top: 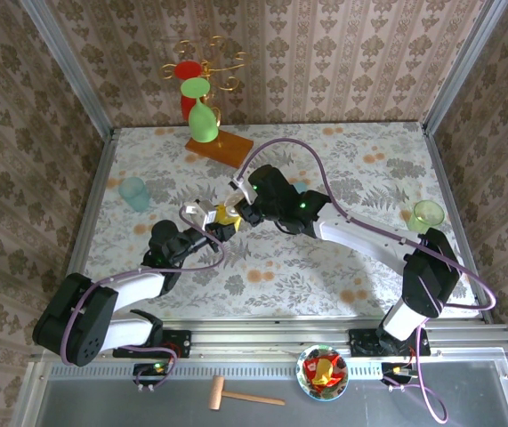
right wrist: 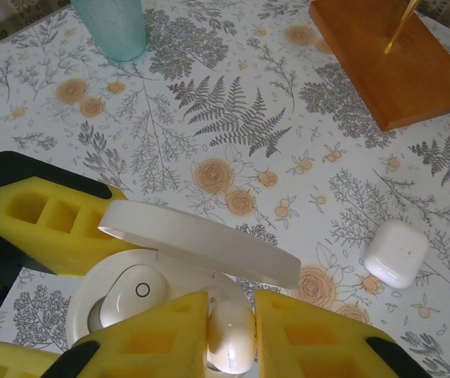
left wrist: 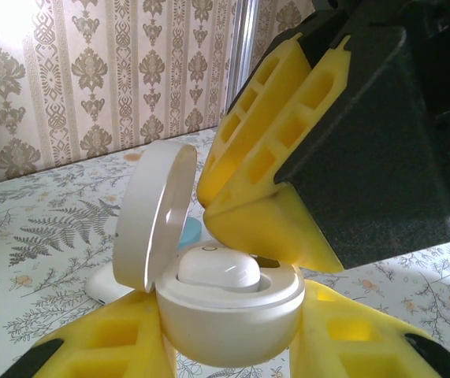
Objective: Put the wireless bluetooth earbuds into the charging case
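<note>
My left gripper [left wrist: 232,346] is shut on the round white charging case [left wrist: 232,315], holding it by the sides above the table with its lid [left wrist: 158,216] swung open. One white earbud [left wrist: 218,272] sits in the case's left well [right wrist: 130,293]. Directly above the case, my right gripper [right wrist: 231,340] is shut on a second white earbud [right wrist: 231,335], which is partly down in the case's other well. Its yellow fingers [left wrist: 264,189] hang over the case's rim. In the top view both grippers [top: 227,216] meet at the table's middle.
A second small white case [right wrist: 396,252] lies on the cloth to the right. A teal cup [top: 134,192] stands at the left and a green cup [top: 427,214] at the right. A wooden-based rack [top: 220,145] with hanging glasses stands at the back.
</note>
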